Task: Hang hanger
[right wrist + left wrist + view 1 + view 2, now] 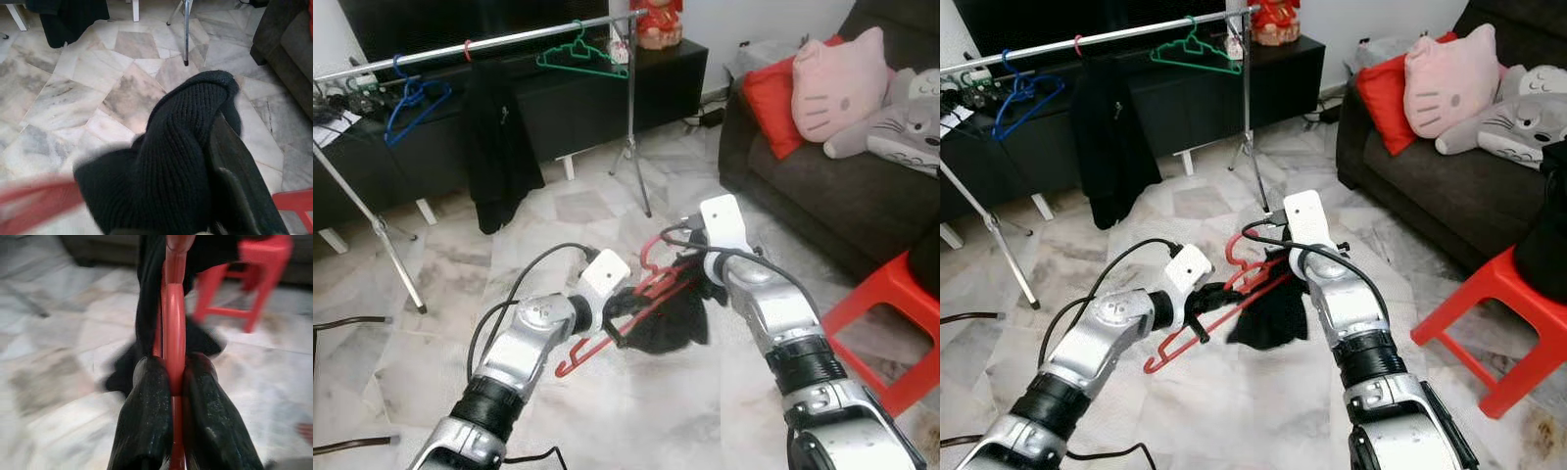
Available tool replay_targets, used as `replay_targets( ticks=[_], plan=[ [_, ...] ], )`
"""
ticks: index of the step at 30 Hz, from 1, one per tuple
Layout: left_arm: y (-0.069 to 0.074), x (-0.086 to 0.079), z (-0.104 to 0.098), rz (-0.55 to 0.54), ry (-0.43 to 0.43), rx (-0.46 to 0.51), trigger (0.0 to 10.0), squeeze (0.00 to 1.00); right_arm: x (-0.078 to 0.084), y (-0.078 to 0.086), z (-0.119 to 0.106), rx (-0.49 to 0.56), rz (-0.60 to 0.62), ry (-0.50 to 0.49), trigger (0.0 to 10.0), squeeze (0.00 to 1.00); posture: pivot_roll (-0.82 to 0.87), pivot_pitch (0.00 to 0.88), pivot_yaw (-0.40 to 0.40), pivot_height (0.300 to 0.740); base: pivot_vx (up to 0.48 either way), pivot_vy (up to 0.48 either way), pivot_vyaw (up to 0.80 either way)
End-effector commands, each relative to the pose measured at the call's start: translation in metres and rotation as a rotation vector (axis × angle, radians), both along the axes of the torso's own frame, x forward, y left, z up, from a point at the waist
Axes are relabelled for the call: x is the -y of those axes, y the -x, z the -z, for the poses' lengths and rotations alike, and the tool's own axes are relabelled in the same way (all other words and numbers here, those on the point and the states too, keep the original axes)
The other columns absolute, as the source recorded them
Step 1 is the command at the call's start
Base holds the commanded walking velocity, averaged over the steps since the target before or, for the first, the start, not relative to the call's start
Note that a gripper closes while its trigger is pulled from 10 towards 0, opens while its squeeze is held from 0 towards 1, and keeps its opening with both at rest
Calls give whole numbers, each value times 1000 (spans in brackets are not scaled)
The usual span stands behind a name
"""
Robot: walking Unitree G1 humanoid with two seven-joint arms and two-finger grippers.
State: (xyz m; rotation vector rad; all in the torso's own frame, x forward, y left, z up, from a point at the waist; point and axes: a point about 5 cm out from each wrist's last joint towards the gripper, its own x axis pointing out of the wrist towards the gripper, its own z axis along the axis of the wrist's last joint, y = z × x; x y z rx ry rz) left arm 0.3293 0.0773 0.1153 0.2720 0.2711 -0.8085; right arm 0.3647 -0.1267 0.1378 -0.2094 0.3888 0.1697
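A red plastic hanger point(636, 299) hangs in front of me above the marble floor, and a black knitted garment point(675, 318) is draped on it. My left gripper point(612, 328) is shut on the hanger's bar; its fingers point(146, 416) clamp the red bar in the left wrist view. My right gripper point(700, 269) is shut on the black knit garment point(181, 147) at the hanger's right end. The clothes rail point(489, 44) stands further away at the upper left.
On the rail hang a blue hanger point(411, 103), a black garment point(499, 147) and a green hanger point(578, 54). A dark sofa point(822, 196) with cushions is at the right. A red stool point(891, 323) stands close to my right arm.
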Motion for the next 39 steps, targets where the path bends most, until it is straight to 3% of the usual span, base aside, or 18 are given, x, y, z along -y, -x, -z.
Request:
replay_targets(
  ticks=[1, 7, 11, 14, 19, 30, 34, 39],
  plan=[
    [-9, -9, -6, -73, -24, 37, 10000, 0, -1, -2, -12, 40, 3, -10, 10000, 0, -78, 0, -13, 727, 0, 0, 0],
    [-12, -17, -5, -117, -59, 33, 10000, 0, 4, -1, -8, 28, 36, -3, 10000, 0, -80, 0, -13, 727, 0, 0, 0],
    [-8, -16, -3, -70, -70, 14, 10000, 0, 8, -2, -7, 29, 66, -4, 10000, 0, -80, 0, -13, 727, 0, 0, 0],
    [2, -15, 2, 31, -103, -3, 10000, 0, 19, -3, 0, 15, 131, 18, 10000, 0, -74, 0, -14, 727, 0, 0, 0],
    [2, -19, 1, 14, -118, 8, 10000, 0, 25, -2, 8, -4, 159, 33, 10000, 0, -72, 0, -15, 727, 0, 0, 0],
    [0, -15, -5, 16, -89, 30, 10000, 0, 14, -2, 8, -5, 123, 13, 10000, 0, -73, 0, -14, 727, 0, 0, 0],
    [9, -2, -11, 120, 16, 11, 10000, 0, 6, -3, 0, 17, 97, -31, 10000, 0, -73, 0, -14, 727, 0, 0, 0],
    [17, 6, -13, 205, 64, -11, 10000, 0, -4, -2, -8, 25, 88, -119, 10000, 0, -73, 0, -14, 727, 0, 0, 0]
  ],
)
